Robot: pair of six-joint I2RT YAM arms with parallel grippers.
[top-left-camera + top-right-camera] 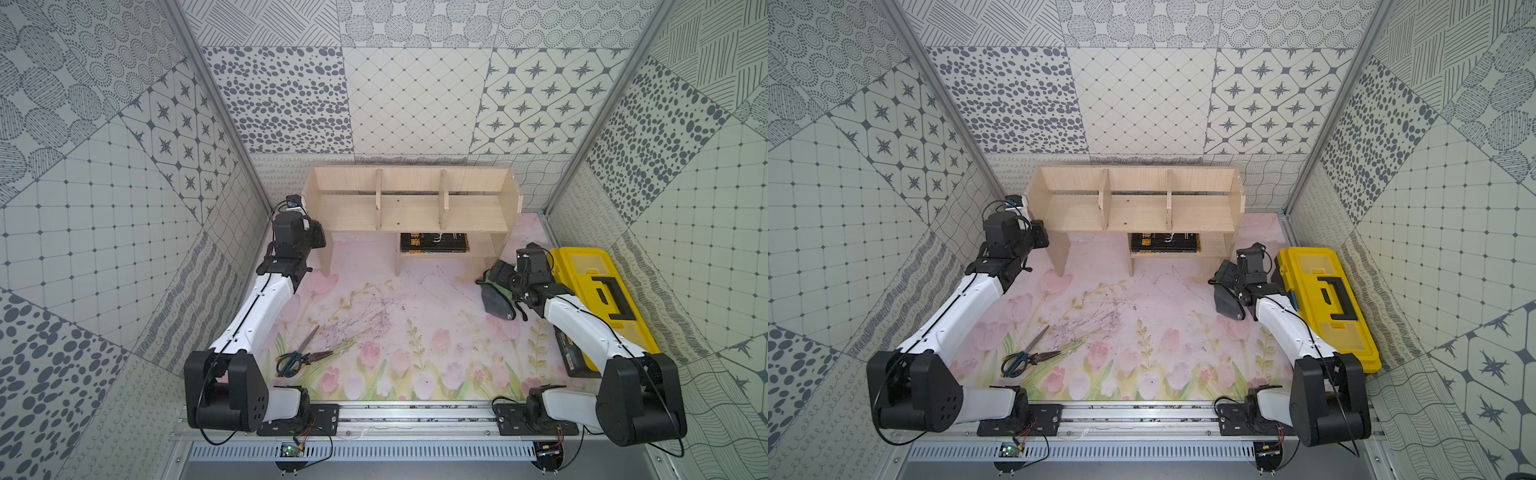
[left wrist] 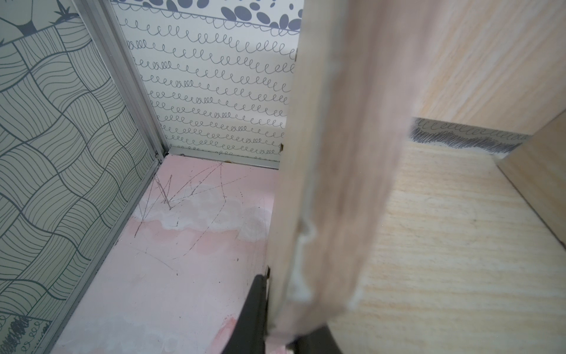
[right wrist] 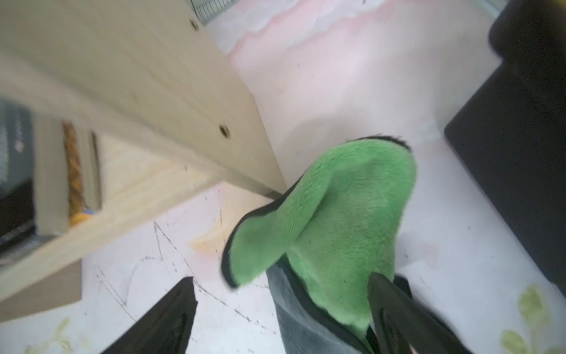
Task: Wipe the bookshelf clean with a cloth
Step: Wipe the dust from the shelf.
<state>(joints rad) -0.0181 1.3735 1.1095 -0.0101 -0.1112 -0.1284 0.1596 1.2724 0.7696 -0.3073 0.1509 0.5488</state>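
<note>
The pale-wood bookshelf [image 1: 415,212] [image 1: 1138,212] stands at the back of the floral mat. My left gripper [image 1: 316,233] [image 1: 1040,235] is at the shelf's left end. In the left wrist view its black jaws [image 2: 281,306] are shut on the sloped side panel [image 2: 337,153], one finger on each face. The cloth [image 1: 496,305] [image 1: 1227,305] lies crumpled on the mat by the shelf's right leg, green face up over grey [image 3: 337,214]. My right gripper [image 1: 498,274] [image 1: 1227,272] [image 3: 281,277] hangs over it with jaws wide open; the cloth leans on one finger [image 3: 395,309].
A yellow-and-black toolbox [image 1: 598,303] [image 1: 1325,303] lies along the right wall, close behind the right arm. Scissors [image 1: 297,357] [image 1: 1021,359] lie on the mat at front left. A dark book [image 1: 434,242] [image 1: 1165,242] rests on the short lower shelf.
</note>
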